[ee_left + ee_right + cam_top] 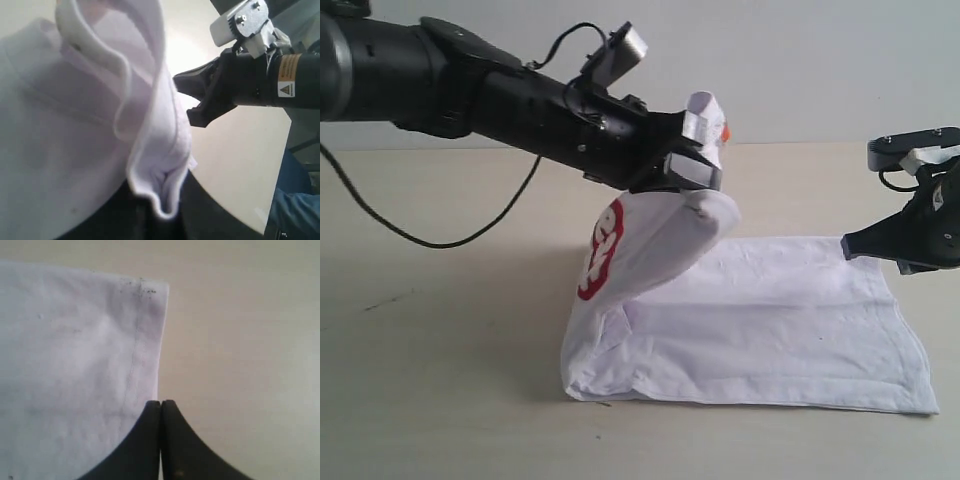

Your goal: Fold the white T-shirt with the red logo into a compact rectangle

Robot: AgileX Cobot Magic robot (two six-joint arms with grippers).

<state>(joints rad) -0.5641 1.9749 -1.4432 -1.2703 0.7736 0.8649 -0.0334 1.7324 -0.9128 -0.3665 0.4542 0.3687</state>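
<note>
The white T-shirt [770,320] lies partly folded on the tan table. My left gripper [705,165] is shut on its collar end and holds that end lifted above the middle of the cloth. The red logo [601,250] shows on the raised flap, facing left. In the left wrist view the pinched white T-shirt [75,125] covers about the left half of the frame, its ribbed edge caught in the left gripper [167,212]. My right gripper [848,246] is shut with nothing in it, tip at the shirt's far right hem. The right wrist view shows the right gripper [161,403] beside the T-shirt's corner [75,365].
The tan table [440,380] stretches bare to the left and in front of the shirt. A black cable [430,240] from the left arm droops over the table at left. A pale wall stands behind. The right arm [250,80] shows in the left wrist view.
</note>
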